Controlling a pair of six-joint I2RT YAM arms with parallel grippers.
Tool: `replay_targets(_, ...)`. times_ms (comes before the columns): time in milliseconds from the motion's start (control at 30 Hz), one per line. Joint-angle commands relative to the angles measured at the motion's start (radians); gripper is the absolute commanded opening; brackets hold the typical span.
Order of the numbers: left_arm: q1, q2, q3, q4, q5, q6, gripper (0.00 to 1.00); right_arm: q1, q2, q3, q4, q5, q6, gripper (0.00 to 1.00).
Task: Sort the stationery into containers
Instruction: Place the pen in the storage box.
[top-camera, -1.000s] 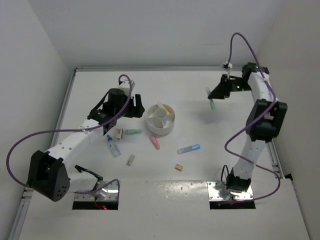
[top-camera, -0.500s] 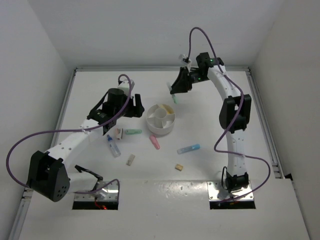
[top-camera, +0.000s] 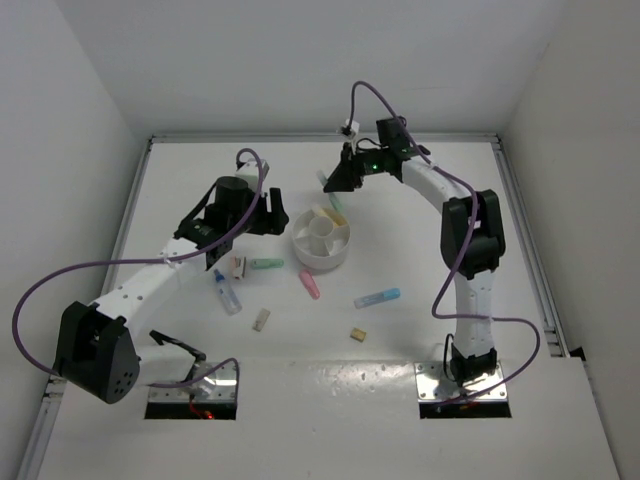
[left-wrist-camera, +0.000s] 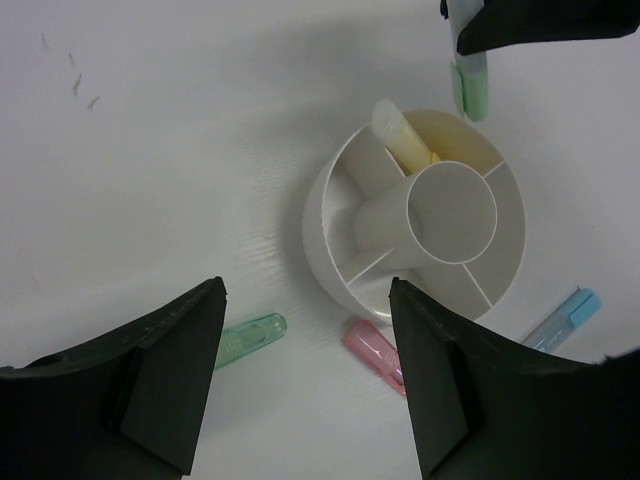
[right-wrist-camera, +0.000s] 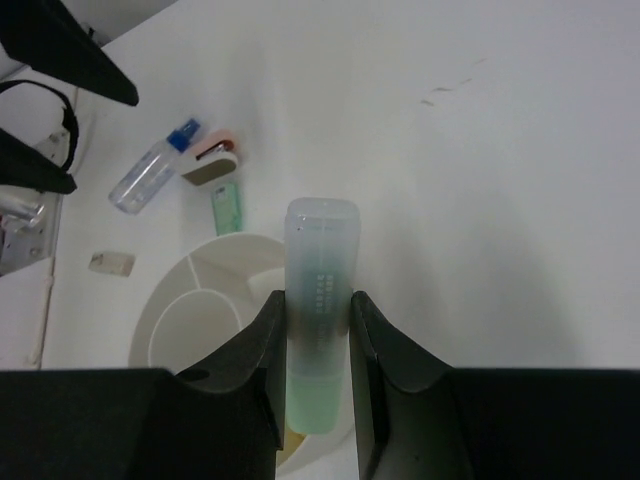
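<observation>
The white divided bowl (top-camera: 321, 240) stands mid-table with a yellow marker (top-camera: 338, 215) in one compartment. My right gripper (top-camera: 335, 183) is shut on a pale green marker (right-wrist-camera: 320, 250) and holds it above the bowl's far rim (right-wrist-camera: 200, 260). That marker also shows in the left wrist view (left-wrist-camera: 470, 88). My left gripper (top-camera: 265, 212) is open and empty, left of the bowl (left-wrist-camera: 330, 200). On the table lie a green marker (top-camera: 266, 264), a pink marker (top-camera: 310, 285), a blue marker (top-camera: 378, 297), a clear blue-capped tube (top-camera: 226, 292) and two tan eraser blocks (top-camera: 261, 319) (top-camera: 357, 334).
A small tan and red item (top-camera: 237, 266) lies next to the green marker on the table. White walls close the table at the back and both sides. The arm bases and cables sit at the near edge.
My right arm has swung left from the far right side to over the bowl's far rim, carrying the green marker. My left arm has not moved.
</observation>
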Motion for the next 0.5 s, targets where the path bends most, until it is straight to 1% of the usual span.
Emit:
replay_targets(0,0.009,-0.034,0.034,0.016,0.008,0.015,0.73,0.011,-0.042,0.025,0.130,0.033,0.072,0.00)
replay_targets(133,0.009,-0.034,0.034,0.016,0.008,0.024,0.73,0.011,-0.031,0.018,0.130,0.033,0.085,0.00)
replay_targets(267,0.009,-0.034,0.034,0.016,0.008,0.024,0.73,0.029,-0.100,-0.119,0.237,0.002,0.105,0.00)
replay_targets(467,0.009,-0.034,0.034,0.006,0.008,0.024,0.73,0.040,-0.120,-0.128,0.250,-0.012,0.123,0.00)
